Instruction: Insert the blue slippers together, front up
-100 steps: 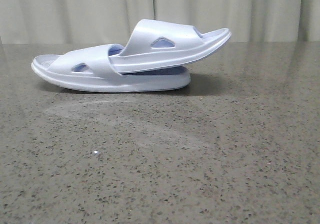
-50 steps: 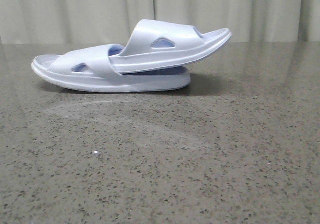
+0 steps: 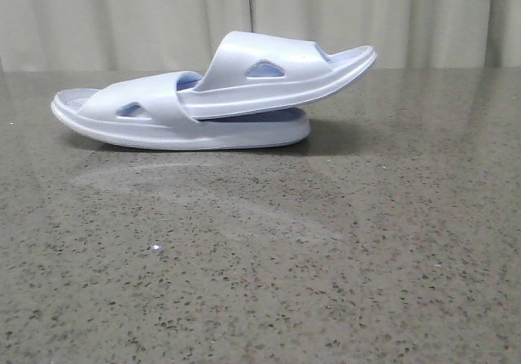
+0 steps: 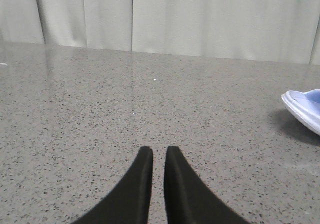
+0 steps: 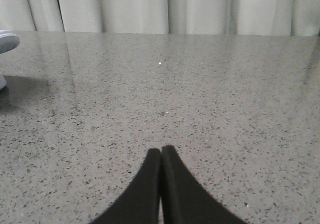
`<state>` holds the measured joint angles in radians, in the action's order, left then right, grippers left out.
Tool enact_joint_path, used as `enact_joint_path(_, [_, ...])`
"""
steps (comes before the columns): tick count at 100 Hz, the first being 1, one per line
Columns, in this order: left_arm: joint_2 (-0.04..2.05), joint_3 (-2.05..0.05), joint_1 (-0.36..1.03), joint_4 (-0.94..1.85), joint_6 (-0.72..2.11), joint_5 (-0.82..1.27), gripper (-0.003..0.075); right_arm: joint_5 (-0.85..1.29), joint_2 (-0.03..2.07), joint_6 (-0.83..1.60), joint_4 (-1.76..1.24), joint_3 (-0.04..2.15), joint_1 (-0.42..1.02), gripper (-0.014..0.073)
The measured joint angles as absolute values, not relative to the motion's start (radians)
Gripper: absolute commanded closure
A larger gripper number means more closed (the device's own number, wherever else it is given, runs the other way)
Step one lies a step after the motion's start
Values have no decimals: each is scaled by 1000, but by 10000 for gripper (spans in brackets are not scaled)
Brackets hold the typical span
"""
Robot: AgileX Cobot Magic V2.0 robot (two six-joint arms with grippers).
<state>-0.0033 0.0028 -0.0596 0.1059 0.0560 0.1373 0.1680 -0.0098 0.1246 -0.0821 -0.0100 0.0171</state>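
The blue slippers lie nested at the back of the table in the front view. The lower slipper [image 3: 163, 124] lies flat with its sole down. The upper slipper [image 3: 277, 75] has one end pushed under the lower one's strap and its other end tilted up to the right. One tip of the pair shows in the left wrist view [image 4: 305, 108] and another in the right wrist view [image 5: 7, 39]. My left gripper [image 4: 159, 151] is empty, its jaws nearly together with a thin gap. My right gripper [image 5: 161, 150] is shut and empty. Both are well away from the slippers, and neither shows in the front view.
The speckled grey stone table [image 3: 326, 258] stretches in front of the slippers. A pale curtain [image 3: 366, 14] hangs behind its far edge.
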Motion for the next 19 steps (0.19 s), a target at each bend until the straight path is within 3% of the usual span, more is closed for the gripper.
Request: enact_joint_path(19, [-3, 3, -60, 106, 56, 137, 705, 168, -10, 125, -82, -10, 17, 683])
